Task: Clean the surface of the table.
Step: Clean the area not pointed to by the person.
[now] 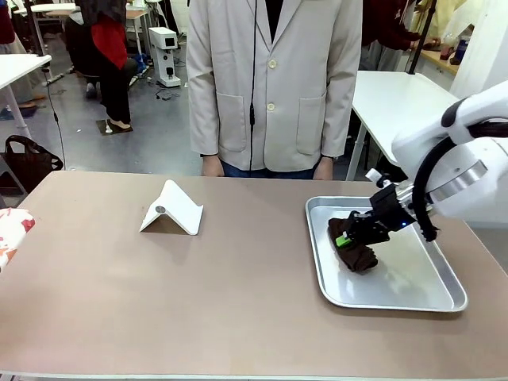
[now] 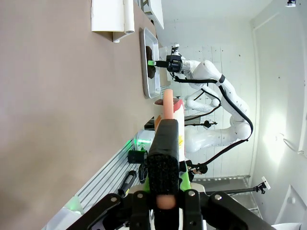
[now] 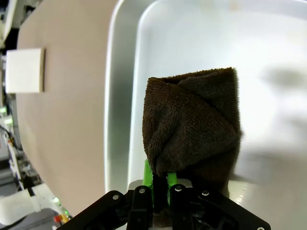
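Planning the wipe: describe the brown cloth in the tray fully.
The brown cloth is dark, nubbly like terry, folded into a soft bundle. The right tool pinches one end, jaws shut on it. It sits in the silver tray, toward its left side; whether it touches the floor is unclear.

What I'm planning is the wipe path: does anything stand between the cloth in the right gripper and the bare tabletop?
Yes. The right gripper grips the cloth inside the tray, so the tray's raised rim lies between it and the table. Farther left, a white folded stand sits on the tabletop, in a wipe's way.
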You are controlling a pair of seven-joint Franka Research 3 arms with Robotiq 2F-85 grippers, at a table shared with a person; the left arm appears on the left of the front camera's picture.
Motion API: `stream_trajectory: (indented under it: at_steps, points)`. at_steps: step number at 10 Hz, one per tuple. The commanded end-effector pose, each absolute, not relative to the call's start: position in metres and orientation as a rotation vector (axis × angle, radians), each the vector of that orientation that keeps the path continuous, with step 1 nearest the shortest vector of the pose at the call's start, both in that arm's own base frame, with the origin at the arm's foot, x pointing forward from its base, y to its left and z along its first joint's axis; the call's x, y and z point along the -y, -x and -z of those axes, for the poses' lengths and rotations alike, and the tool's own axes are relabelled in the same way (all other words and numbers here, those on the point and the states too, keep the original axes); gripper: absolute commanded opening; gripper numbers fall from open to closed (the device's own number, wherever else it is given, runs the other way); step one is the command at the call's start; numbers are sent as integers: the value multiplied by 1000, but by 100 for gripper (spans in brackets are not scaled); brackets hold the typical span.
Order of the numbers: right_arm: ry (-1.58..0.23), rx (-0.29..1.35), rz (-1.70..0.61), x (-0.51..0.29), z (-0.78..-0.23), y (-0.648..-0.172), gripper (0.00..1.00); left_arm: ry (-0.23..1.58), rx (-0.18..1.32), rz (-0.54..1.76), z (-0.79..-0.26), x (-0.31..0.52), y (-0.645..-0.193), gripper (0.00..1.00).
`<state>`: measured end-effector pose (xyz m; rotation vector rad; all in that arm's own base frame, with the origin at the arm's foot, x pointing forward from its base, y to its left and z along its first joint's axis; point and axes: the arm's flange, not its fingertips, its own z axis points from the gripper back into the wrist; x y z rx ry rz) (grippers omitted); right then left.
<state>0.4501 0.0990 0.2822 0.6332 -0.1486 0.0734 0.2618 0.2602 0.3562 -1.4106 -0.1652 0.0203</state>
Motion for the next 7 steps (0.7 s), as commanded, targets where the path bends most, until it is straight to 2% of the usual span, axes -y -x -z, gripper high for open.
stream_trajectory:
  at_steps: [1, 7]
  points:
    - [-634, 131, -185, -115, -272, -448, 13, 1428, 167, -28, -363, -258, -262, 22]
    - [-549, 153, -138, -101, -269, -450, 13, 1428, 167, -28, -363, -258, -262, 22]
